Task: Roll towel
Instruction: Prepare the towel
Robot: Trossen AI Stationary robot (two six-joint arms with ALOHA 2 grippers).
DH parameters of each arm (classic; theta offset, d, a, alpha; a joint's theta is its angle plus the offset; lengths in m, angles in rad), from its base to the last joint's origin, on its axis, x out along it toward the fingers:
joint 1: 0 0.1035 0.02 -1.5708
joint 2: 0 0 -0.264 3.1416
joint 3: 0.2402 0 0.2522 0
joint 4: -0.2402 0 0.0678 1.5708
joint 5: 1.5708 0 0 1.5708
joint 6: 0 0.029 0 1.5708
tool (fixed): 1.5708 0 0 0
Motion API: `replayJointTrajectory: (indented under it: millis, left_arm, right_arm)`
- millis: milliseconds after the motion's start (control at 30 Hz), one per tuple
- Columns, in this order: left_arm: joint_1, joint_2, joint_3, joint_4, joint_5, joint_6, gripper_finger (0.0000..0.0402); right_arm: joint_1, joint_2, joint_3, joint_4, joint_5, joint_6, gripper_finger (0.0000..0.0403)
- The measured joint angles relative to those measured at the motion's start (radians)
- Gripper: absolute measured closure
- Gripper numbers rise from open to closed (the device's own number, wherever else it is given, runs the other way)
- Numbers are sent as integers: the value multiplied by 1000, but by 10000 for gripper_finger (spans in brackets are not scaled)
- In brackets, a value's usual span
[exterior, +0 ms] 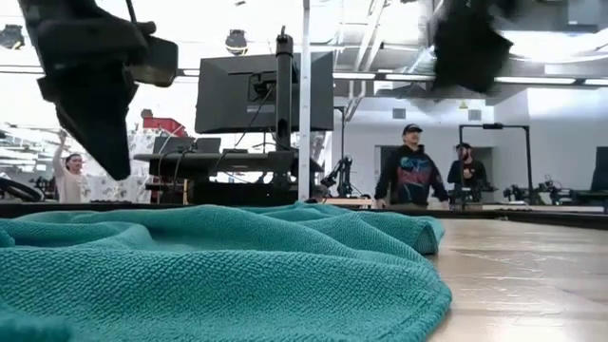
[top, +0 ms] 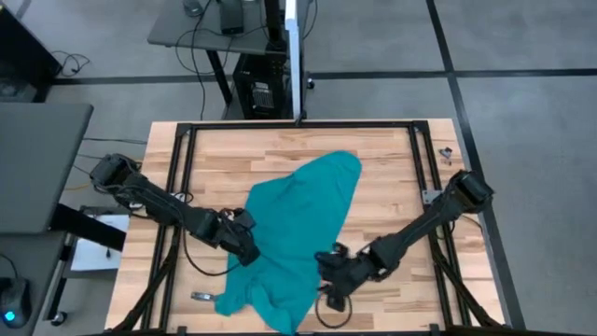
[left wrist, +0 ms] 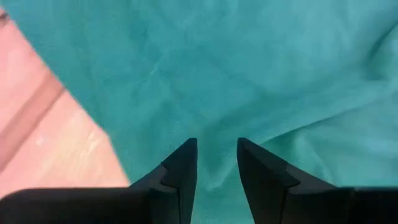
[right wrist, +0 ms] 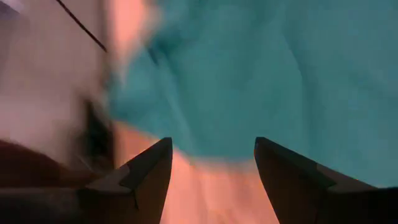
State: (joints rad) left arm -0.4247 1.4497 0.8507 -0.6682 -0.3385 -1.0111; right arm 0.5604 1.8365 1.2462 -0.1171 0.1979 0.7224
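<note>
Teal towel, crumpled on wood worktop. L gripper: fingers part-open over towel, holding nothing. R gripper: fingers wide, empty, at towel edge.

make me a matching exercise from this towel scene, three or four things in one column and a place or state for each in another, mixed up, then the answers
Things:
1. towel
2. left gripper
3. right gripper
4. table

Places or states:
A. bare pale wood planks, showing around the cloth
B. over the cloth's left edge, fingers a narrow gap apart
C. teal, spread crumpled across the middle, not rolled
D. at the cloth's right near edge, fingers wide apart, holding nothing

Pairs: 1-C, 2-B, 3-D, 4-A
</note>
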Motion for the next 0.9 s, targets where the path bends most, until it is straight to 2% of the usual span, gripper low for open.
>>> replayJointTrajectory:
  millis: [133, 367, 533, 900]
  left_arm:
    - [35, 13, -38, 20, -6, 19, 304]
    - [38, 30, -115, 143, 22, -4, 304]
    - [38, 30, -179, 166, 14, -57, 304]
    - [38, 26, -249, 189, 3, -93, 304]
  right_arm:
    - [-32, 120, -3, 128, -128, 13, 181]
    - [-48, 241, -1, 273, -147, 113, 190]
    - [-26, 277, -1, 230, -150, 173, 197]
    - [90, 238, 0, 83, -198, 193, 200]
